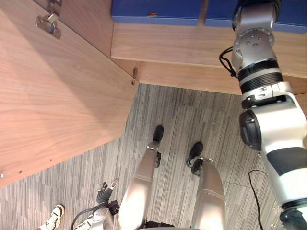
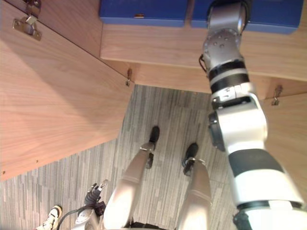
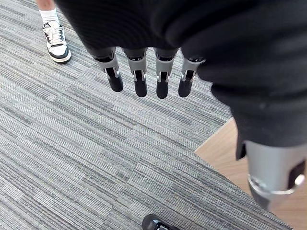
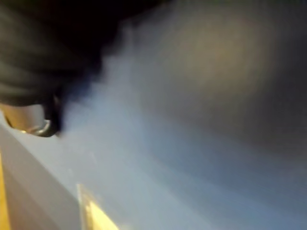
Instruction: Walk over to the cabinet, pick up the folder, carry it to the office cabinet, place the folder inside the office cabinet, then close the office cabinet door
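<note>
Along the top of the head views runs the light wood shelf [image 1: 192,48] of the open office cabinet, its front edge straight across and the grey striped carpet [image 1: 192,120] beginning just below it. On the left side the wood-grain cabinet door [image 1: 57,96] stands swung wide, with a metal hinge [image 1: 48,23] near its top, and its lower edge slants out over the carpet. On the right a second wood panel [image 2: 288,129] with a small hinge borders the opening, so the way in to the shelf lies between the two. Two flat blue folders lie on the shelf just beside each other. The left blue folder [image 1: 156,10] has its long side parallel to the shelf's front edge and sits back from it, and the right blue folder [image 2: 273,14] lies in the same line. The right arm reaches through the opening over the shelf to the right blue folder, and the right hand [image 4: 33,52] is close against a blurred blue surface; whether it grips cannot be told. The left hand [image 1: 104,190] hangs low at the robot's left side above the carpet, its fingers [image 3: 139,86] straight, a little apart and holding nothing. A person's white and black shoe [image 3: 57,44] stands on the carpet near that hand
</note>
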`<state>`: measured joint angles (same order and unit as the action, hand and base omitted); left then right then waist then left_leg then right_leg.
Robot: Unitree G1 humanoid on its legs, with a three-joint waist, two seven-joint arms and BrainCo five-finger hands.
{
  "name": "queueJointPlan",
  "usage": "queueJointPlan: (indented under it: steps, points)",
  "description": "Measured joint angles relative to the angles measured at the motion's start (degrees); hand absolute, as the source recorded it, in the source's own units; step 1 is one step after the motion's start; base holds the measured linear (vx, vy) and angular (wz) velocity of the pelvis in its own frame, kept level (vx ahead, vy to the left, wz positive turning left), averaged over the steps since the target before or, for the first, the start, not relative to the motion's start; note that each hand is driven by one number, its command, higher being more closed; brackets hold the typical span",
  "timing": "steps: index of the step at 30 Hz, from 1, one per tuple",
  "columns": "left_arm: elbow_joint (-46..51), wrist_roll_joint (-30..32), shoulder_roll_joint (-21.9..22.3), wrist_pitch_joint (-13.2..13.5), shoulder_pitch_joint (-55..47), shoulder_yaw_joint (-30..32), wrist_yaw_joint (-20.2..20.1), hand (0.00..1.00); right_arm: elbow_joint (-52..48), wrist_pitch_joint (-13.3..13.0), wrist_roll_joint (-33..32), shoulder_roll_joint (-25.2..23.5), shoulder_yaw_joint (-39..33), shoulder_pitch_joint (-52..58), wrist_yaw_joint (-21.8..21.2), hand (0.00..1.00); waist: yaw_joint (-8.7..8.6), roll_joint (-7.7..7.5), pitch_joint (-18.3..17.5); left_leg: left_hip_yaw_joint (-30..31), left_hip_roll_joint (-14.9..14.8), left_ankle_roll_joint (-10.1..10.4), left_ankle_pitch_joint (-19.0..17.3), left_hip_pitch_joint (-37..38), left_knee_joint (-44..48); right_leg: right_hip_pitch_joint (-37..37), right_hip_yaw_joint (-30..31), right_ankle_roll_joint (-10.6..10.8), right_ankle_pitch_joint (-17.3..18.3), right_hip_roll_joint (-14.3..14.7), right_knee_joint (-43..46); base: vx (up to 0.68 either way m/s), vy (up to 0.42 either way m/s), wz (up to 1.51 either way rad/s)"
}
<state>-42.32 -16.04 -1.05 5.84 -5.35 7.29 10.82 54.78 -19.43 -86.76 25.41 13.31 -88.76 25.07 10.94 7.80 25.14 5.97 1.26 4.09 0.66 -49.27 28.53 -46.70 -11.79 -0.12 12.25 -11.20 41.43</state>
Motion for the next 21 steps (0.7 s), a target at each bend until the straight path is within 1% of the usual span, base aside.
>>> queueJointPlan:
  steps: [2, 3, 5, 8, 11, 14, 15, 16, 17, 19, 21]
  points:
    - [0.25, 0.14, 0.41, 0.0, 0.05, 0.82, -0.01, 0.0, 1.91, 1.72, 0.07, 2.03, 4.3, -0.57, 0.08, 1.0, -0.02, 0.03, -0.02, 0.0, 0.01, 0.19, 0.25, -0.02, -0.54, 0.0, -0.45, -0.09, 0.05, -0.27, -0.01, 0.01, -0.004, 0.13]
    - [0.24, 0.26, 0.59, -0.01, 0.1, 1.18, -0.01, 0.0, 3.89, 3.3, 0.2, 3.43, 7.23, -1.47, 0.17, 1.0, 0.03, 0.03, -0.02, 0.0, 0.01, 0.21, 0.62, -0.01, -1.02, -0.04, -0.69, -0.19, 0.12, -0.41, -0.01, 0.01, -0.008, 0.1]
    - [0.27, 0.29, 0.78, -0.01, 0.11, 1.54, -0.05, 0.0, 5.64, 4.69, 0.25, 4.22, 9.51, -2.59, 0.3, 1.0, 0.09, 0.03, -0.02, -0.03, 0.02, -0.01, 1.14, -0.06, -1.54, -0.24, -0.85, -0.27, 0.16, -0.55, -0.01, 0.01, -0.012, 0.08]
    - [0.35, 0.3, 1.0, -0.03, 0.17, 1.88, -0.1, 0.0, 8.14, 5.96, 0.16, 4.83, 11.57, -3.99, 0.43, 1.0, 0.33, 0.03, -0.02, 0.02, 0.02, -0.03, 1.25, -0.19, -1.6, -0.37, -1.05, -0.48, 0.3, -0.6, 0.11, 0.01, -0.009, 0.03]
    - [0.76, 0.31, 1.06, -0.27, 0.21, 1.88, -0.11, 0.0, 8.17, 5.36, -0.27, 4.95, 11.11, -4.14, 0.44, 1.0, 0.54, 0.03, -0.02, 0.19, 0.02, -0.01, 1.26, -0.56, -1.45, -0.64, -1.25, -0.59, 0.39, -0.59, 0.2, 0.0, 0.0, 0.0]
    - [2.05, 0.27, 1.36, -0.46, 0.29, 1.88, -0.09, 0.0, 8.16, 2.85, -2.4, 4.93, 10.08, -4.34, 0.88, 1.0, 1.02, 0.03, -0.02, 0.23, 0.18, 0.08, 1.35, -0.93, -1.29, -1.21, -1.26, -0.86, 0.6, -0.82, 0.81, 0.01, -0.006, 0.03]
    - [2.48, 0.27, 1.62, -0.4, 0.88, 1.88, -0.09, 0.0, 8.12, 2.02, -2.71, 4.84, 7.72, -4.34, 1.21, 1.0, 1.2, 0.03, -0.02, 0.28, 0.22, 0.14, 1.43, -1.07, -1.23, -1.46, -1.26, -1.03, 0.71, -0.89, 1.15, 0.01, -0.012, 0.04]
    - [2.48, 0.27, 1.66, -0.4, 1.0, 1.89, -0.09, 0.0, 8.08, 1.85, -2.81, 4.82, 7.31, -4.34, 1.33, 1.0, 1.23, 0.03, -0.02, 0.31, 0.22, 0.15, 1.45, -1.09, -1.23, -1.49, -1.27, -1.05, 0.72, -0.89, 1.19, 0.0, -0.015, 0.03]
    - [2.42, 0.27, 1.73, -0.44, 1.48, 1.89, -0.07, 0.0, 8.05, 1.38, -3.61, 4.77, 5.43, -4.36, 1.77, 1.0, 1.35, 0.03, -0.02, 0.38, 0.21, 0.17, 1.5, -1.18, -1.21, -1.61, -1.32, -1.1, 0.77, -0.89, 1.37, 0.0, 0.0, 0.0]
    - [2.37, 0.27, 1.88, -0.49, 1.98, 2.06, -0.06, 0.0, 7.96, 1.05, -4.49, 4.67, 2.13, -4.35, 2.71, 1.0, 1.34, 0.03, -0.02, 0.36, 0.18, 0.13, 1.58, -1.46, -1.18, -1.94, -1.32, -1.12, 0.77, -0.92, 1.57, 0.0, 0.0, 0.0]
    - [2.28, 0.28, 1.87, -0.62, 2.26, 2.23, -0.04, 0.0, 7.99, 0.0, -5.7, 4.65, 0.34, -4.22, 3.99, 1.0, 1.05, 0.03, -0.02, 0.25, 0.14, 0.09, 1.63, -1.65, -1.06, -2.11, -1.32, -1.11, 0.77, -0.95, 1.68, 0.0, 0.0, 0.0]
